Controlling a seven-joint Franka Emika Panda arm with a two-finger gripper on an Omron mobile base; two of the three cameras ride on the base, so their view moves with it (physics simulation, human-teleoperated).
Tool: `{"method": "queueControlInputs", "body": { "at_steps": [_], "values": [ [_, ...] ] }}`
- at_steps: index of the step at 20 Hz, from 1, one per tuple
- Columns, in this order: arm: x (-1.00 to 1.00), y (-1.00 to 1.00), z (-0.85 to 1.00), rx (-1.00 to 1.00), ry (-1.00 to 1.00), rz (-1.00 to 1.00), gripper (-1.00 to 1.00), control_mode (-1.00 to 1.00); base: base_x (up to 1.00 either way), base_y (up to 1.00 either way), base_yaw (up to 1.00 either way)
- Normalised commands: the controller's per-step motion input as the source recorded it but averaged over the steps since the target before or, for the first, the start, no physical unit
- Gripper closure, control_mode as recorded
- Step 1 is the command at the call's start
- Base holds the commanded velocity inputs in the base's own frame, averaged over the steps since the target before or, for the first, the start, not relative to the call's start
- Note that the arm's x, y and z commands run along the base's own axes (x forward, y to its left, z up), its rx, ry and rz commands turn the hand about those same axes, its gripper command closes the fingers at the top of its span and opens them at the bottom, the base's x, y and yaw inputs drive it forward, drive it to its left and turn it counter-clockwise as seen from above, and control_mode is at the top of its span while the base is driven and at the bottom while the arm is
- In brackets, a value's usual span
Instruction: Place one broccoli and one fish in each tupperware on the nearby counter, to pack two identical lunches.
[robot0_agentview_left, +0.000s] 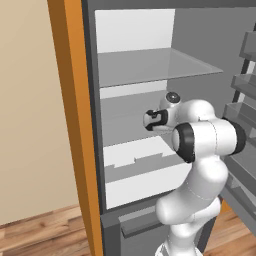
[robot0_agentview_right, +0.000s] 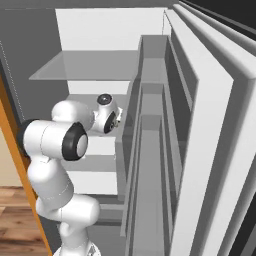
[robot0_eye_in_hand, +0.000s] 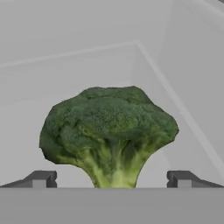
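No legible text or labels

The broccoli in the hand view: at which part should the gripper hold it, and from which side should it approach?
Probably the stalk, where it meets the crown. The broccoli lies on the pale fridge shelf with its stalk pointing toward the open gripper, between the fingertips. Going straight forward should work: the stalk is narrow and firm, while the crown is wide and bumpy.

The white arm (robot0_agentview_left: 200, 170) rises from its base, bends at a dark elbow and reaches forward. Its gripper (robot0_eye_in_hand: 111, 179) has the jaws spread wide, with both dark fingertips (robot0_eye_in_hand: 41, 178) well apart.
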Motion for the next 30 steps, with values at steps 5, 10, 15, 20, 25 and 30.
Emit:
{"method": "queueControlInputs", "body": {
  "at_steps": [5, 10, 15, 20, 25, 30],
  "values": [
    [0.17, 0.00, -0.27, 0.00, 0.02, 0.00, -1.00, -1.00, 0.00, 0.00, 0.00],
    [0.09, 0.00, -0.32, 0.00, 0.04, 0.00, -1.00, -1.00, 0.00, 0.00, 0.00],
    [0.12, 0.00, -0.38, 0.00, 0.03, 0.00, 1.00, -1.00, 0.00, 0.00, 0.00],
    [0.05, 0.00, -0.10, 0.00, -0.01, 0.00, 1.00, -1.00, 0.00, 0.00, 0.00],
    [-0.04, 0.00, -0.16, 0.00, 0.00, 0.00, 1.00, -1.00, 0.00, 0.00, 0.00],
    [-0.56, 0.18, -0.40, 0.00, 0.00, 0.01, 1.00, -1.00, 0.00, 0.00, 0.00]
  ]
}}
